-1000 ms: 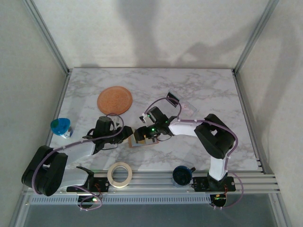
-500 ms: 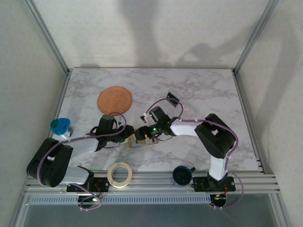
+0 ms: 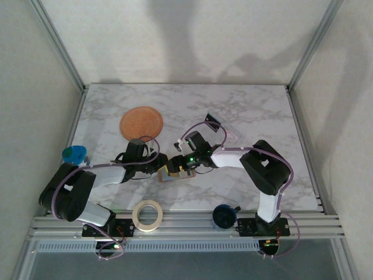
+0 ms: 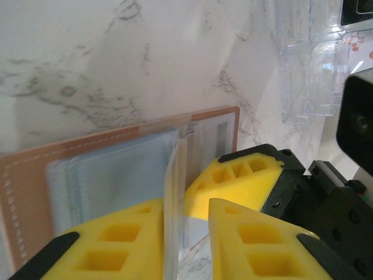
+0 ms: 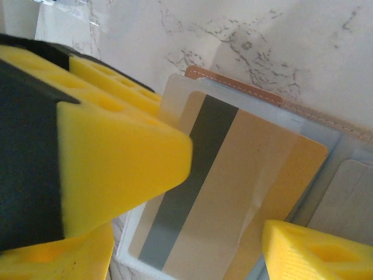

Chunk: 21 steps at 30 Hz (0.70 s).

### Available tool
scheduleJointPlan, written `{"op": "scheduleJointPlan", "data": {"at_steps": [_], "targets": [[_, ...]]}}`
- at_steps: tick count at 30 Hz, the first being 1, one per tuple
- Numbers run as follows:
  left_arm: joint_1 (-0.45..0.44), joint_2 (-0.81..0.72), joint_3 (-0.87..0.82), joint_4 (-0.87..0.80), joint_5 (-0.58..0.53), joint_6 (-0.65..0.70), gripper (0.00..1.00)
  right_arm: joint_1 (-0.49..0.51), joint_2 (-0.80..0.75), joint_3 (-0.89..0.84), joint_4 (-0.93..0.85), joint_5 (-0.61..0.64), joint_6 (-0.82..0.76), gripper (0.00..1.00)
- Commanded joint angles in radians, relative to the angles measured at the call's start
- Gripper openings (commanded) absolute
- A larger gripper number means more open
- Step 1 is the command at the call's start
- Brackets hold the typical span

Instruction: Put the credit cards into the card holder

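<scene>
Near middle of counter's near edge, card holder [image 3: 182, 177] lies open between grippers. Left gripper [image 4: 186, 216], jaws a bit apart, around clear sleeve [image 4: 175, 175]. Right gripper [image 5: 224, 192], jaws wide either side of gold card [image 5: 233, 175], long side pointing into sleeve; can't tell if clamped.

The card holder [image 4: 23, 192] is matt tan leather with glossy clear plastic sleeves [image 4: 111, 175], the credit card [image 5: 233, 192] smooth gold plastic.

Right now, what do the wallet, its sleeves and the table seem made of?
Wallet: tan leather or imitation, matte, stitched edge. Sleeves: clear glossy plastic, see-through. Table: marble-look top, grey veins; maybe printed laminate.
</scene>
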Motion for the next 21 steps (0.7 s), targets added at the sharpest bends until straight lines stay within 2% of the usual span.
{"op": "scheduleJointPlan", "data": {"at_steps": [1, 8, 14, 21], "targets": [[-0.038, 0.019, 0.018, -0.01, 0.038, 0.025, 0.21, 0.008, 0.027, -0.035, 0.004, -0.002, 0.028, 0.69], [-0.043, 0.075, 0.059, -0.026, 0.006, 0.028, 0.09, -0.002, -0.032, -0.066, 0.007, 0.055, 0.045, 0.72], [-0.055, 0.088, 0.106, -0.109, -0.02, 0.068, 0.08, -0.004, -0.148, -0.083, -0.109, 0.196, 0.025, 0.78], [-0.072, 0.112, 0.148, -0.144, -0.031, 0.078, 0.08, -0.014, -0.226, -0.095, -0.18, 0.239, 0.019, 0.82]]}}
